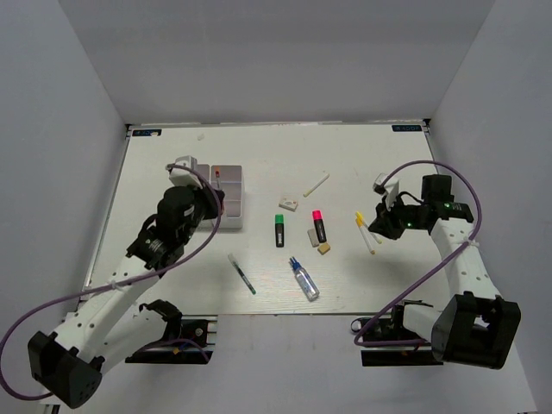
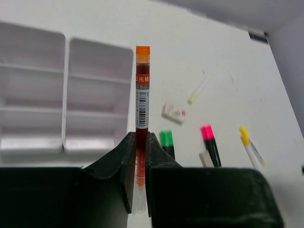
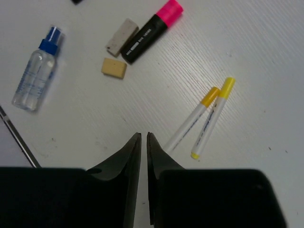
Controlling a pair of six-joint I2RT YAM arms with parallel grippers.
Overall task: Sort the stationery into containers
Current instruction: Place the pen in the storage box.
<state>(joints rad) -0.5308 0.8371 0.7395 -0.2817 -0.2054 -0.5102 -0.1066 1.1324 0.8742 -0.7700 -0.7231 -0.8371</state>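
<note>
Left pincer (image 2: 141,138) clamps a barcode-labelled orange-capped tube (image 2: 142,95); right pincer (image 3: 144,137) nearly closed, holding nothing.

The box (image 1: 228,197) sits far left on the table (image 1: 397,164). Right of it lie two highlighters (image 1: 279,230) side by side (an eraser (image 1: 324,248) just before the right one); the bottle (image 1: 304,279) lies before them, two pens (image 1: 366,231) farther right.
</note>
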